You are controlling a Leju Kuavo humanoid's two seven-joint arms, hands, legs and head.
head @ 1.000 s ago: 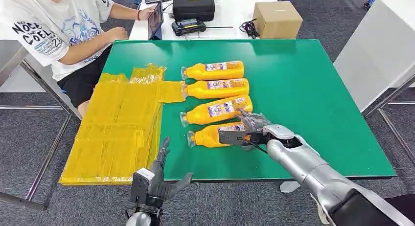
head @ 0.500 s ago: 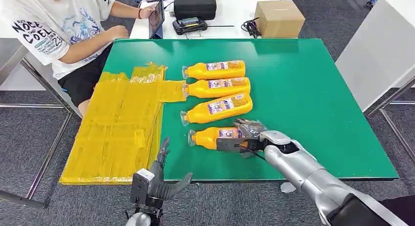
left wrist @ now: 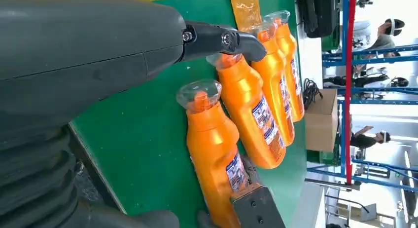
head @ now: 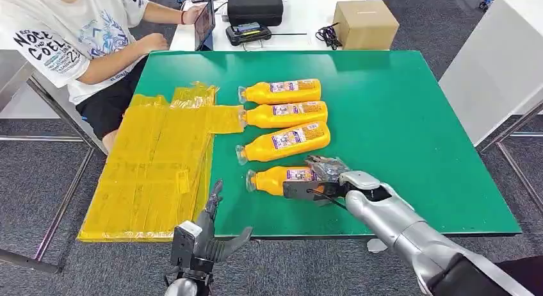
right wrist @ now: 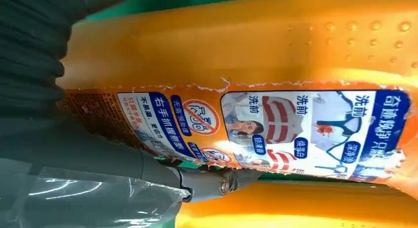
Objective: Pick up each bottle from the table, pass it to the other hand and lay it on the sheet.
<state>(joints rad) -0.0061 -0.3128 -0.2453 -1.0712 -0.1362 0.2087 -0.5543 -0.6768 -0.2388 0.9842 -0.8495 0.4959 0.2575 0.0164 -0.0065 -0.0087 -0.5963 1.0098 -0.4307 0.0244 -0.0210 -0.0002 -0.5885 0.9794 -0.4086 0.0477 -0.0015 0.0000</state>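
Four orange bottles lie side by side on the green table [head: 397, 123], caps toward the yellow sheet [head: 153, 168]. My right hand [head: 323, 180] grips the nearest bottle [head: 278, 179] around its base end, thumb on the near side and fingers over the far side; the bottle rests on the table. The right wrist view has this bottle's label [right wrist: 276, 124] close up against my right hand [right wrist: 98, 159]. My left hand [head: 206, 235] hangs open just off the table's front edge, fingers apart. Past my left hand [left wrist: 88, 55], the left wrist view looks along the nearest bottle [left wrist: 217, 149].
The three other bottles [head: 282, 143] lie just beyond the held one. A person [head: 77, 40] sits at the far left corner by a tablet [head: 203, 25]. A white table behind carries a black case [head: 254, 6] and a cardboard box [head: 365, 24]. A white cabinet [head: 493, 72] stands right.
My right hand came down and toward the front edge onto the nearest bottle, which turned a little flatter. Over the last half second it was still moving. The left hand stayed put.
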